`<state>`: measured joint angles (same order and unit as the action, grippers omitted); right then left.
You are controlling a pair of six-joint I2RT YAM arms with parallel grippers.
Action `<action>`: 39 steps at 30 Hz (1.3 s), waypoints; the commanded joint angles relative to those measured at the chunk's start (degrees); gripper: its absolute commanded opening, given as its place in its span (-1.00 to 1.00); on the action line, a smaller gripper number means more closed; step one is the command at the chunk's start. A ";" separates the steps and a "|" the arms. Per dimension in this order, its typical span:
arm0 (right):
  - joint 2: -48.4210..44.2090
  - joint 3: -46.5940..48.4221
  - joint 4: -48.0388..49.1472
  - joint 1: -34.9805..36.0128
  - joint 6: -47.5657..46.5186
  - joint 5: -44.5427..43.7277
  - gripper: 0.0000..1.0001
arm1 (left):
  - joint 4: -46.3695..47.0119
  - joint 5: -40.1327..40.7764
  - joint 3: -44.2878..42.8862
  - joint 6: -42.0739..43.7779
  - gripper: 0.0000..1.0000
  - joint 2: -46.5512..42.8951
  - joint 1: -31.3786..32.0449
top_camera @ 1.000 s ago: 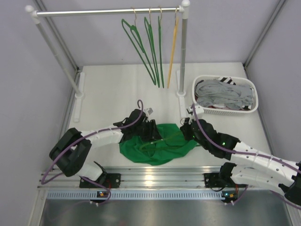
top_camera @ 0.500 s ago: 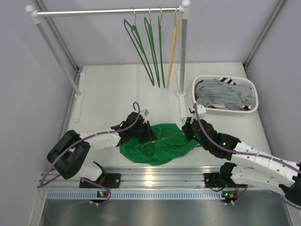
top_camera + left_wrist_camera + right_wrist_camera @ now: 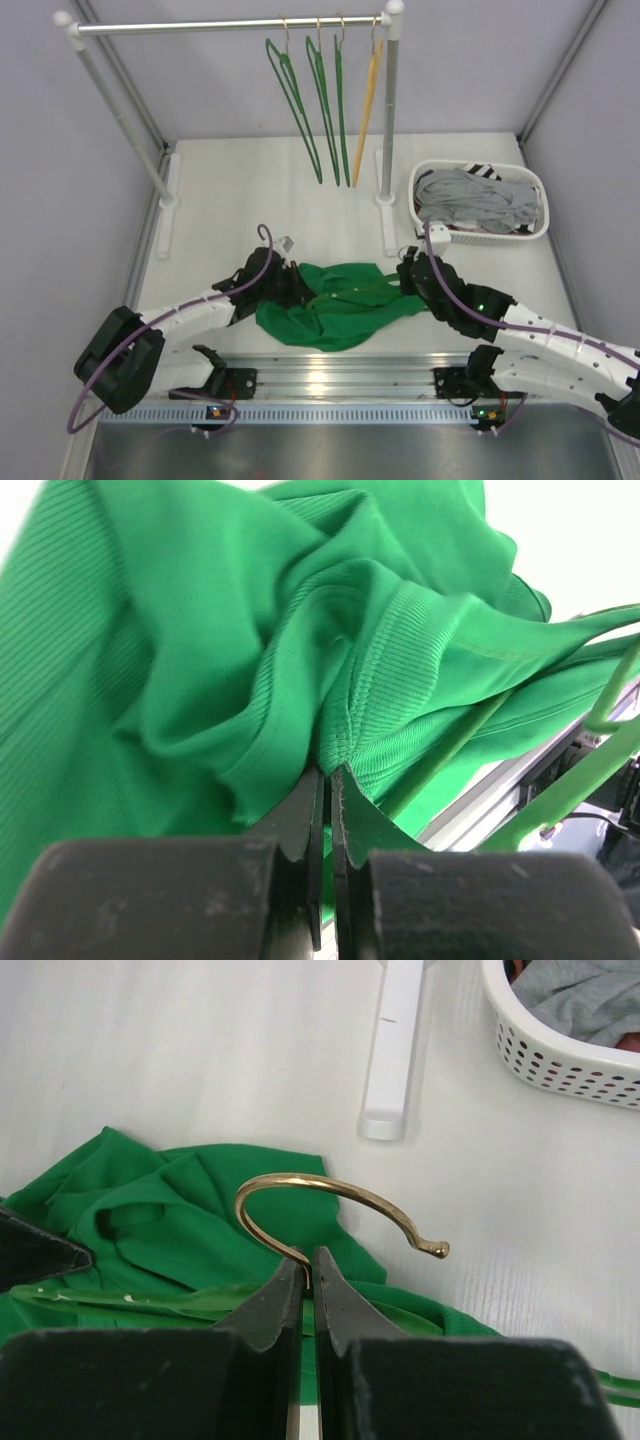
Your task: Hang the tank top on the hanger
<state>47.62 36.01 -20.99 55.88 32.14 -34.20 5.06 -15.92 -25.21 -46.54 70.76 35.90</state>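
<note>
**Both grippers closed: left on tank top, right on hanger hook**

Counts:
- 1 bright green ribbed-fabric tank top (image 3: pixel 335 305), bunched on the white table (image 3: pixel 240 190) between the two arms, near the front edge.
- 1 thin green hanger (image 3: pixel 330 1188) with a brass-coloured hook, held above the table by the right gripper. Its bars run into and under the tank top, and the hook sticks out on the right side of the heap.
- 3 more thin green hangers (image 3: pixel 322 95) on the silver rail (image 3: pixel 220 26) at the back, with 1 yellow hanger (image 3: pixel 366 100) just to their right. That makes 4 on the rail and 5 hangers overall.
- 1 white perforated plastic basket (image 3: pixel 478 238) at back right, holding grey clothes (image 3: pixel 475 200). I can't count the pieces.
- 2 arms.

Grippers:
- The left gripper (image 3: pixel 327 775) has its jaws pressed nearly together. They pinch a fold of the tank top at its ribbed hem, on the left edge of the heap. The green bars of the hanger show past the fabric in the left wrist view.
- The right gripper (image 3: pixel 305 1258) has its jaws closed on the hanger at the foot of the hook. The hook curves up and to the right above the fingertips, with the tank top just behind it and to the left.
</note>
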 commanded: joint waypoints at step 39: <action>0.90 3.19 -5.20 -0.15 4.51 -6.85 -1.00 | -15.70 -1.39 -8.36 3.48 -1.00 -17.06 -1.80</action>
<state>48.80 37.56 -26.59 55.81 37.98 -39.97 -13.19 -15.33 -30.37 -44.47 54.35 34.57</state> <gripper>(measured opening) 0.021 0.032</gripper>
